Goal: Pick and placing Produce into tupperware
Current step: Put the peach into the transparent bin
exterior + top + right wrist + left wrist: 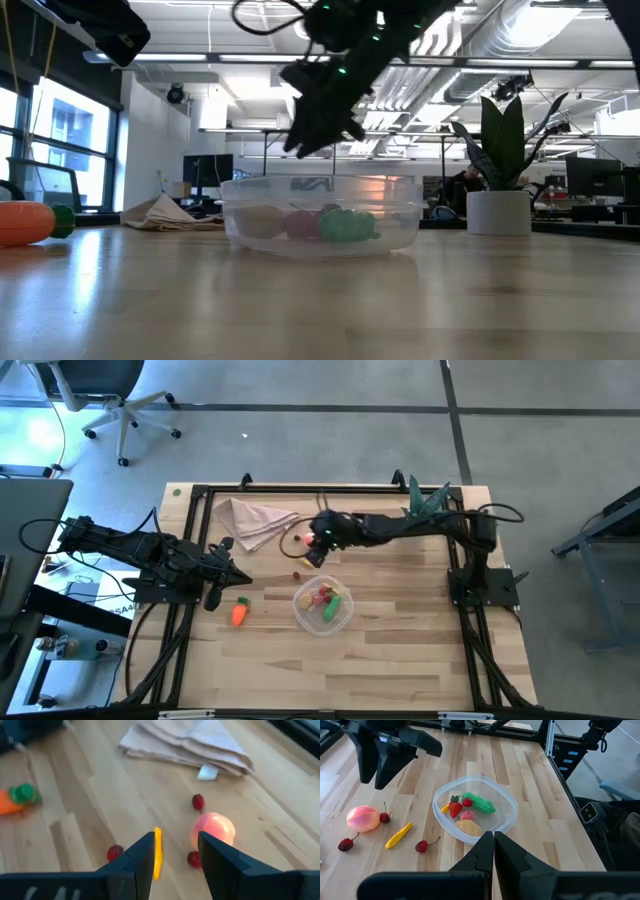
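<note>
From above, a pale butcher-block table (400, 660) of long glued planks sits in a black metal frame on a grey concrete floor, with a white office chair (110, 400) beyond it. The round clear tupperware (323, 606) lies near the table's middle, holding red, yellow and green produce. An orange carrot (239, 613) with a green top lies apart to its left, near the left gripper (215, 598), whose fingers are pressed shut on nothing. The right gripper (318, 552) hangs above the table just behind the tupperware, beside a crumpled beige napkin (255, 520). A spiky green plant (428, 500) stands at the far edge.

At table height, the tupperware's glossy wall shows soft rounded pieces inside, and the plant's smooth white pot (497, 212) stands to its right. Behind is an open office with exposed ceiling ducts and monitors. Hardly any writing can be read.

The left wrist view shows the container with a strawberry (455, 808), a green pepper (480, 803) and a tan potato (469, 826); outside it lie a pink peach (363, 818), a yellow piece (399, 835) and stemmed cherries (422, 846).

The right wrist view shows its fingers (142, 857) parted and empty above the yellow piece and peach.
</note>
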Robot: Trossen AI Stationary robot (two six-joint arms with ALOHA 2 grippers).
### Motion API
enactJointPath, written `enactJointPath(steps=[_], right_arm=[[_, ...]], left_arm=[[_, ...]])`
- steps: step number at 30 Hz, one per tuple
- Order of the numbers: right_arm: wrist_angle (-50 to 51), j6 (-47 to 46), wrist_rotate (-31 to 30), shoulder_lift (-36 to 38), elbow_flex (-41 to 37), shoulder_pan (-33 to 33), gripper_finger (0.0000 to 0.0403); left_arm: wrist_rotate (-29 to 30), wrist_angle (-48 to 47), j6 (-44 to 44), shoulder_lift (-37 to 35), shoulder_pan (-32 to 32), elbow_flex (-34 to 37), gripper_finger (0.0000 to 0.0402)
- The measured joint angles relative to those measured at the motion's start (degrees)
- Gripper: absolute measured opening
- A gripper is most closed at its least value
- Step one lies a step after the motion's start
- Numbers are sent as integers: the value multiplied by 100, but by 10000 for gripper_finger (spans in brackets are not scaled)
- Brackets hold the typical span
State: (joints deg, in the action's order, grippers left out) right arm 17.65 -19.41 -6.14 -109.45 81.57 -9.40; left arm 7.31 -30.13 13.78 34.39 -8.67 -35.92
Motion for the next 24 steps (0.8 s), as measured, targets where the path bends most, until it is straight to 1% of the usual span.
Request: enactJointPath(steps=[4,6,8,11,14,17,20,24], right_arm=[[995,287,73,-557,1088,-9,142],[1611,298,-122,-819,1520,-9,142],[2130,121,-386,-1049,1881,-22,142],[2739,-6,-590,-1328,2225,-103,142],[2985,23,-498,-1517,2398,-243,142],[2970,34,-158,-1539,2418,-375,142],[2810,263,237,-1549,2334,-453,142],[2624,251,325,-1550,2333,-484,154]], left_arm=[[0,3,1,-2,0,-2,5],[0,0,1,-1,1,0,5],[0,1,1,-1,2,0,5],[0,2,0,0,0,0,5],[0,2,0,0,2,0,5],[0,2,0,0,1,0,5],[0,2,2,0,0,-2,5],[0,2,0,0,2,0,5]])
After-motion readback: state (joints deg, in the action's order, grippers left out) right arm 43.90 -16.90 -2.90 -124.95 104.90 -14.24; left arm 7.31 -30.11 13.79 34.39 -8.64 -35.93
